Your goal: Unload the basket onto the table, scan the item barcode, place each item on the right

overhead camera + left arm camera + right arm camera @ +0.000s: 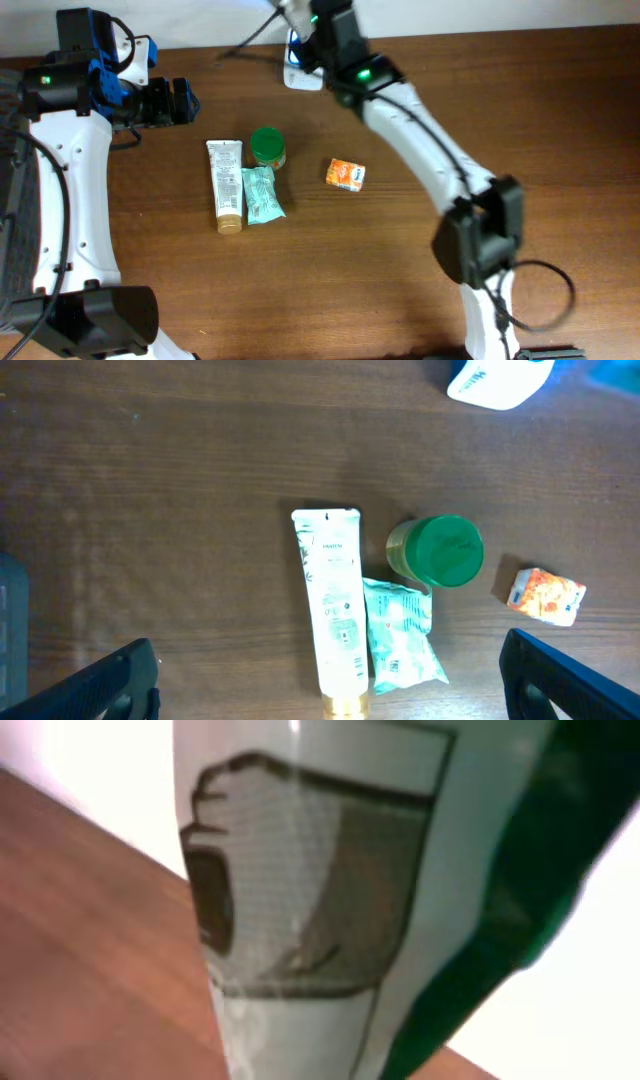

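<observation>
Wooden table carries four items in a loose group, all lying free of both arms. Nearest the arm bases, a white tube lies lengthwise with its gold cap toward the bases. A teal pouch lies against the tube's right side. Just beyond the pouch stands a jar with a green lid, close to the tube's far end. An orange carton lies apart to the right of the jar.

Farther back on the left, the left gripper hovers above the table, empty, with its fingers spread wide. Its camera looks down on all four items.

Beyond the jar, near the far edge, a white-blue device rests on the table. The right gripper hangs over it with its jaws pressed together. It pinches a thin white-and-green packet. Its camera shows mostly a blurred white surface with a dark printed shape and a green edge.
</observation>
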Controlling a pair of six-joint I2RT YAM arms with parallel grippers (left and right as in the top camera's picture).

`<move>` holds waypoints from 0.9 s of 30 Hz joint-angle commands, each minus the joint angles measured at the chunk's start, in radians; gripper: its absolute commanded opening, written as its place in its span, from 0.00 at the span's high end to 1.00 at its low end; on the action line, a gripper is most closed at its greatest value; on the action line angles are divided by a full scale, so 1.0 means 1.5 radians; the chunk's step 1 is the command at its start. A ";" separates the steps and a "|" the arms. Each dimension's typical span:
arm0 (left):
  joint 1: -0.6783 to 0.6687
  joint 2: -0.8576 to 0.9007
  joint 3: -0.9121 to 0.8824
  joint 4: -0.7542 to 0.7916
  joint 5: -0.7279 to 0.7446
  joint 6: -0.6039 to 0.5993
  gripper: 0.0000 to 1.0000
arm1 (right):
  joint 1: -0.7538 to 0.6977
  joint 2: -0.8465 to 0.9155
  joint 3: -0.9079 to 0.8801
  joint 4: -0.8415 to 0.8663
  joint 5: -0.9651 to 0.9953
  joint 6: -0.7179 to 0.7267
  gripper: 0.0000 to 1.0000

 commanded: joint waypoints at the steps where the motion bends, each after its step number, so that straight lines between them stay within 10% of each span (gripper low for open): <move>1: 0.003 -0.003 0.010 0.001 0.000 0.008 0.01 | -0.055 -0.101 0.009 -0.089 -0.114 0.174 0.96; 14: 0.003 -0.003 0.010 0.001 0.000 0.008 0.01 | -0.427 -0.179 -0.035 -0.615 -0.390 0.190 0.96; 27: 0.003 -0.003 0.010 0.001 0.000 0.008 0.01 | -0.643 -0.161 -0.439 -0.327 -0.395 0.244 0.96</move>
